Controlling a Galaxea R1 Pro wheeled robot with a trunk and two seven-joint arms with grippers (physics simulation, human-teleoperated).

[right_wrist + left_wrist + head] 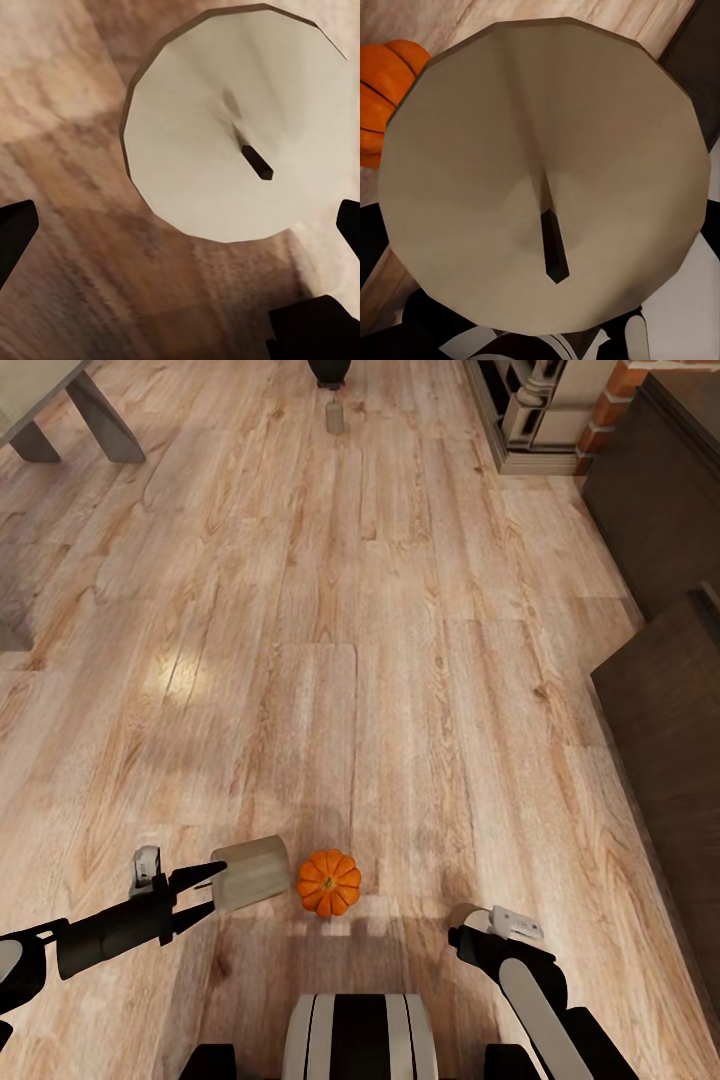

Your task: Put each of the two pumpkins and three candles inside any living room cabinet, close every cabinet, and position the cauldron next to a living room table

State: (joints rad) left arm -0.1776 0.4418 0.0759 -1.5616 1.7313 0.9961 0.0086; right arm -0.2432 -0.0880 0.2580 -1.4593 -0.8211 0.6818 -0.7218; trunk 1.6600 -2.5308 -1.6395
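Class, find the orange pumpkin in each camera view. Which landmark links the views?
Head view: pumpkin on the floor, low centre, beside the held candle.
Left wrist view: pumpkin at the edge, behind the held candle.
Right wrist view: a second candle above the floor.
Shared landmark: the floor.

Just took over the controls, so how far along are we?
Nothing looks stowed yet. The left gripper holds one candle; a second candle sits before the right gripper, grasp unclear. Left: the pumpkin on the floor, a far candle by the cauldron, then the cabinet.
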